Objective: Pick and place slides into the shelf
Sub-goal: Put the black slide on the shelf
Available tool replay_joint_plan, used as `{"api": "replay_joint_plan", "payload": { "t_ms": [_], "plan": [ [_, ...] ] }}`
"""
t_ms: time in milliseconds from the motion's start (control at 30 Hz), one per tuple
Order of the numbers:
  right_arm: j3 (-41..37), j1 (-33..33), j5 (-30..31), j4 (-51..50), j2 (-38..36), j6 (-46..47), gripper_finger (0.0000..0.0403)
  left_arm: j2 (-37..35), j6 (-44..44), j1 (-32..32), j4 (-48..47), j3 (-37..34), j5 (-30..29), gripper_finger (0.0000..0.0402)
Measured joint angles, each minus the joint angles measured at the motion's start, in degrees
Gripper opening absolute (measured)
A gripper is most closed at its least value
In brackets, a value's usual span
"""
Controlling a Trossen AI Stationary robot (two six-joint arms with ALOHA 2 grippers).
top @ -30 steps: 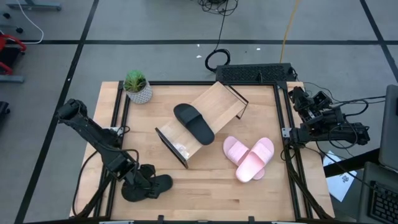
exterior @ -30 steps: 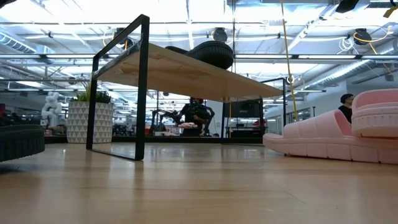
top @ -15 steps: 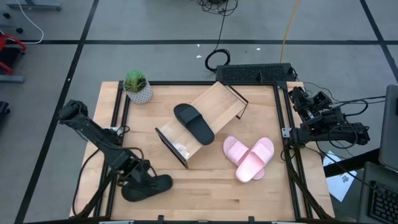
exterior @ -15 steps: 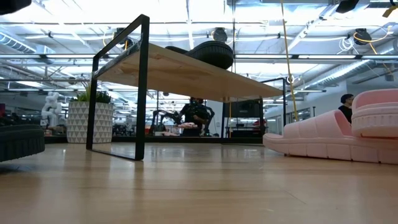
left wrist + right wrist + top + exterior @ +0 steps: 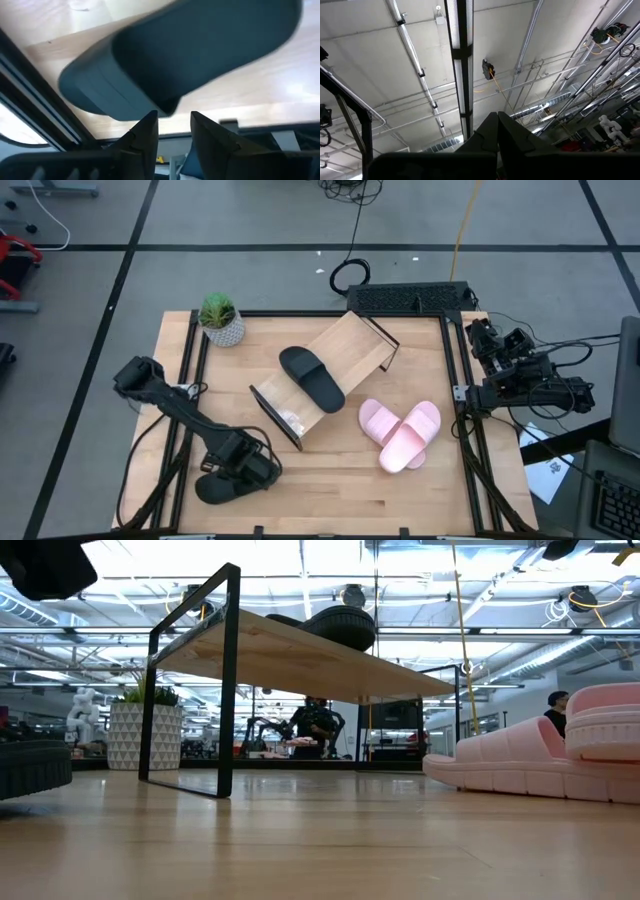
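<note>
flanking the shelf: potted plant, pink slides

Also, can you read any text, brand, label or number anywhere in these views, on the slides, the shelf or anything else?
No readable text in any view.
Black slide on the shelf: no brand or label visible.
Pink slides: plain, no markings.
Plant pot: only a geometric pattern.
Paper sheet beside the table: has print, too small to read.
</note>
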Motion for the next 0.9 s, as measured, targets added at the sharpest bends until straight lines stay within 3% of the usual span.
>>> {"api": "replay_joint_plan", "payload": {
  "t_ms": [267, 900],
  "plan": [
    [0.0, -0.01, 0.0, 0.8, 0.0, 0.0, 0.0, 0.0, -1.86, -0.5, -5.15, 0.0, 1.0, 0.0118],
    [0.0, 0.0, -0.02, 1.15, 0.0, -0.03, 0.0, 5.26, -5.71, -0.56, -4.53, -0.02, 1.7, 0.0118]
  ]
}}
